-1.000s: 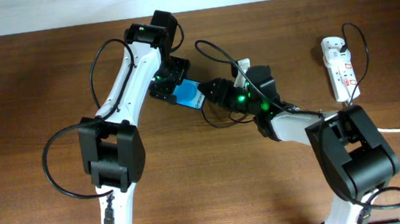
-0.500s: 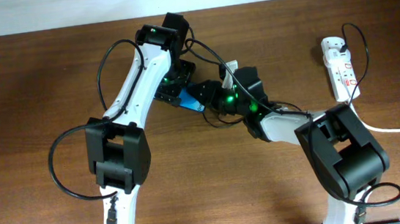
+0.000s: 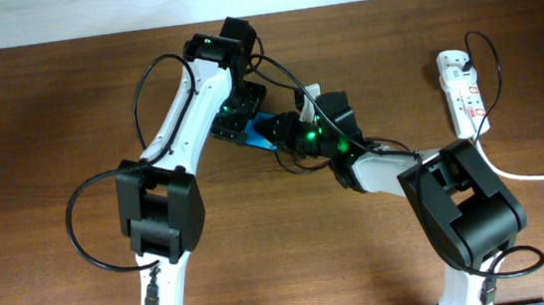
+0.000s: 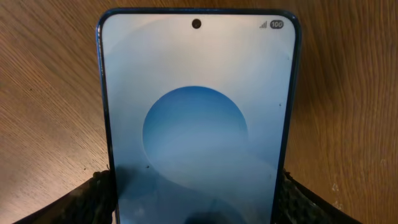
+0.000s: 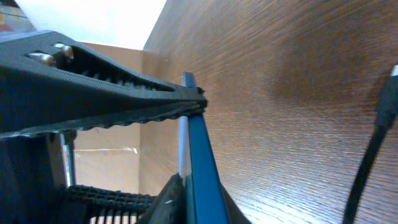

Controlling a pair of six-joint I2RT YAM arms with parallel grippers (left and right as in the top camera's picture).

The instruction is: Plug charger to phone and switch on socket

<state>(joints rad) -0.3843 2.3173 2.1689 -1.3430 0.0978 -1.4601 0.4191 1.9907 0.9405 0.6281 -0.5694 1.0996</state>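
The phone is in my left hand.
That hand pinches its two sides, near the middle of the worktop. My right hand is just beside it; spread or pressed together, I cannot tell.

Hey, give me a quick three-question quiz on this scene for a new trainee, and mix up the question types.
1. True or false: the phone has its screen lit.
2. Multiple choice: in the left wrist view, what grips the phone by its two side edges? A) the left gripper B) nothing, it lies free C) a clamp on a stand
3. Fill in the blank: seen from overhead, the socket lies to the robot's ___ of the phone.

Key: 1 true; 2 A; 3 right.
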